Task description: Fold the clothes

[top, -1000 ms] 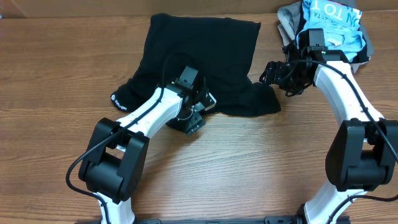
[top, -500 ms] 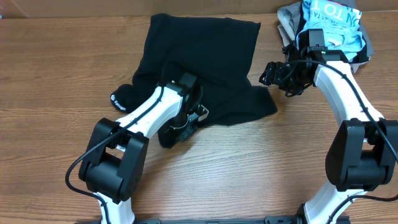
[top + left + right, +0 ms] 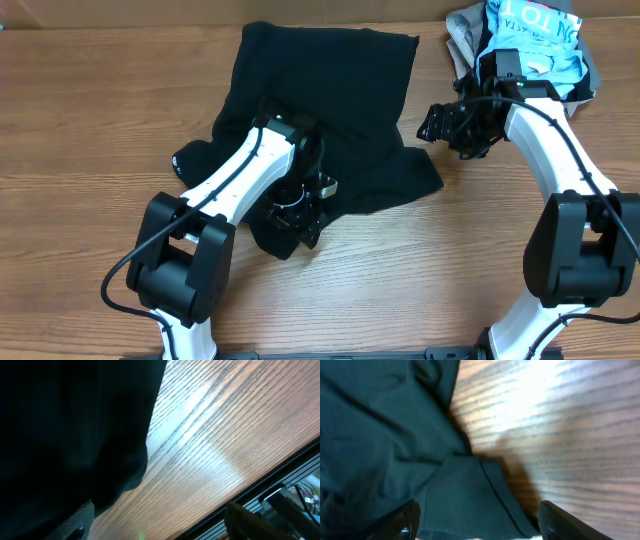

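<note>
Black garment [image 3: 335,90]: laid on the wooden table [image 3: 90,130] at centre-far, flat along its far edge and rumpled toward the near side, where a bunched tongue of cloth reaches out under the left arm.
Left gripper [image 3: 300,222]: held above that bunched tongue. In the left wrist view its two fingers [image 3: 80,522] are seen well apart at the bottom corners, with black cloth lying beneath the left-hand one; nothing is seen pinched between them.
Right gripper [image 3: 440,125]: held just beside the garment's right edge. In the right wrist view the fingers are seen spread, with a hemmed fold of black cloth between and below them; whether the cloth is touched cannot be told.
Clothes pile [image 3: 530,45]: heaped at the far right corner, a light blue shirt [image 3: 540,30] with white lettering lying on top of a grey garment [image 3: 462,30].
</note>
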`<state>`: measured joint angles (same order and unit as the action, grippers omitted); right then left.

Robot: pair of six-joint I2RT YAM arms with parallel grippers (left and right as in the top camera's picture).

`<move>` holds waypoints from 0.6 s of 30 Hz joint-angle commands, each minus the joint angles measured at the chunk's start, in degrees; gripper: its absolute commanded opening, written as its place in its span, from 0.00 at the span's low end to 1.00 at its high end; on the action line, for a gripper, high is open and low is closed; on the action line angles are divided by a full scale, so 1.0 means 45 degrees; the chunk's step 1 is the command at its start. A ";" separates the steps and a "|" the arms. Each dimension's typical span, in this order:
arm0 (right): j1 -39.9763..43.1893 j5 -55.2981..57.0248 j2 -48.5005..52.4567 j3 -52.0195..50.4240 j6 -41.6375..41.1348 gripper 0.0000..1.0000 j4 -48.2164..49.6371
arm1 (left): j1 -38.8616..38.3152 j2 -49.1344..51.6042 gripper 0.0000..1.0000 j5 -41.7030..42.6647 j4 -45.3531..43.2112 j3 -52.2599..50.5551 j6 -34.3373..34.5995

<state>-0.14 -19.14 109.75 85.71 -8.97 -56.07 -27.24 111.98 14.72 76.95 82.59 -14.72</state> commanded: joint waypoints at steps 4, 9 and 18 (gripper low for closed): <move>-0.0471 -0.1010 -0.0529 -0.0083 0.0083 0.78 -0.0709 | 0.0520 0.0044 0.96 0.0306 -0.0136 0.2273 -0.0049; -0.1627 -0.0845 -0.0525 -0.1015 -0.0131 0.73 -0.0355 | 0.1549 0.0044 1.00 0.0092 -0.1195 0.4221 0.0913; -0.2123 0.1360 -0.0525 -0.2841 -0.2025 0.68 0.0194 | 0.2909 0.0044 1.00 0.0024 -0.2331 0.4707 0.1379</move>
<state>-10.61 -17.04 109.49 74.17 -14.98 -55.53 -14.68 112.20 14.74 66.54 102.63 -9.96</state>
